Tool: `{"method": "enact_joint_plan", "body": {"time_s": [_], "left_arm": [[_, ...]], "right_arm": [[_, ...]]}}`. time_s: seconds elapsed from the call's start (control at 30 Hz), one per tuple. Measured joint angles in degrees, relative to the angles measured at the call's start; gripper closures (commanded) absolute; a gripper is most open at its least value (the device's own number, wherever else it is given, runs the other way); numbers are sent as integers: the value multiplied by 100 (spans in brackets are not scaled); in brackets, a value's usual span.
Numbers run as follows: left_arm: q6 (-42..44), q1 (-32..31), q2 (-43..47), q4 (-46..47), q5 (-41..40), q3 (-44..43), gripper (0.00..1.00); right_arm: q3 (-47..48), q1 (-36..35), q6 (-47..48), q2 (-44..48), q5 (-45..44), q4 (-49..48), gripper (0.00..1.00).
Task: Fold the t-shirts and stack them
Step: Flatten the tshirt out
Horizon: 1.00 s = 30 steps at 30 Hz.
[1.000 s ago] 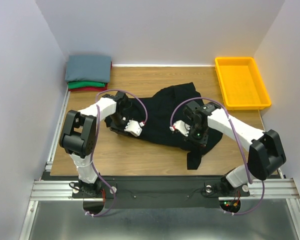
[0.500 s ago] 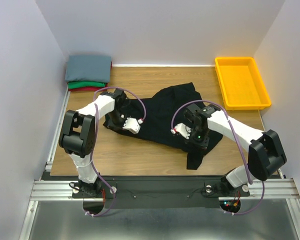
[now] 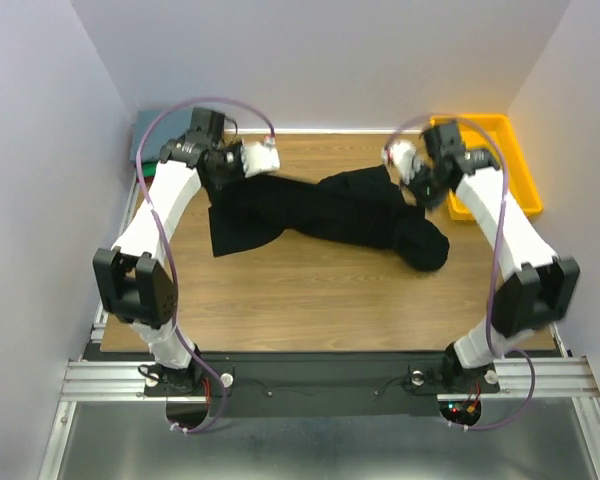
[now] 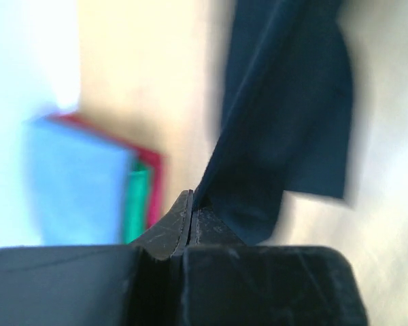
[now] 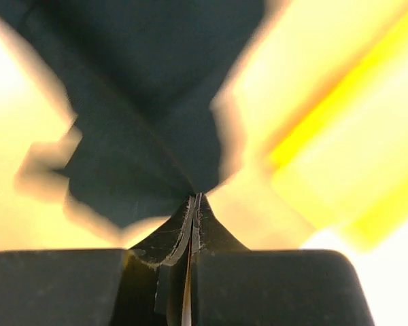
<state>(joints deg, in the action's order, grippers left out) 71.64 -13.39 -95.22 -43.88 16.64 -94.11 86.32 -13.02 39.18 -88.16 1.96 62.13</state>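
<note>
A: Top external first: how far along is the folding?

B: Early, I'd judge. The black t-shirt (image 3: 350,215) is strung out unfolded across the counter (image 3: 310,290). The left hand (image 4: 192,204) is pinched tight on one end, and the right hand (image 5: 194,200) is clamped on the other, near the yellow bin (image 3: 510,160).

A: And the pile?

B: The folded tees (image 4: 81,183), grey-blue, green and red, sit in the far-left corner. The black one is yet to be folded and added.

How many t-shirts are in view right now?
4. Black tee stretched across mid-table; grey-blue tee, green tee, red tee stacked folded far-left, largely hidden by the left arm from above.
</note>
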Motion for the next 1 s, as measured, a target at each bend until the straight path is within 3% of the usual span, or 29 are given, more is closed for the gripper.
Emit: {"method": "enact_joint_plan", "body": {"time_s": [0.1, 0.2, 0.27, 0.3, 0.4, 0.53, 0.73, 0.77, 0.8, 0.9, 1.0], "left_arm": [[-999, 81, -610, 981, -256, -898, 100], [-1967, 179, -1947, 2028, -599, -2968, 100], [-2632, 243, -2872, 2632, -815, -4568, 100], [-2800, 260, -3069, 2889, -890, -4907, 100], [-3348, 308, -3051, 4019, -1209, -4911, 100], [-3818, 603, -1906, 5626, -1285, -3379, 100], [-4037, 946, -1043, 6651, -1110, -2833, 100], [-4015, 962, -787, 6695, -1001, -2485, 100], [-3978, 960, -557, 6701, -876, -2127, 100], [-3812, 925, 271, 6664, -315, -424, 100], [-3668, 922, 658, 5910, 498, 608, 100]], "right_arm": [[1965, 350, -20, -1300, -330, -466, 100], [4865, 579, -107, -3042, -595, -1147, 99], [6240, 623, -109, -3781, -737, -1519, 99], [6706, 623, -103, -3991, -807, -1801, 99], [6323, 612, -107, -3624, -1113, -2688, 99], [4719, 721, -118, -2194, -1294, -3893, 99], [4024, 798, -149, -994, -1178, -5088, 98], [3825, 798, -151, -813, -997, -5082, 92], [3633, 796, -175, -699, -750, -5040, 73], [2894, 774, -396, -570, 153, -4450, 45], [2223, 769, -730, -885, 962, -3696, 38]]}}
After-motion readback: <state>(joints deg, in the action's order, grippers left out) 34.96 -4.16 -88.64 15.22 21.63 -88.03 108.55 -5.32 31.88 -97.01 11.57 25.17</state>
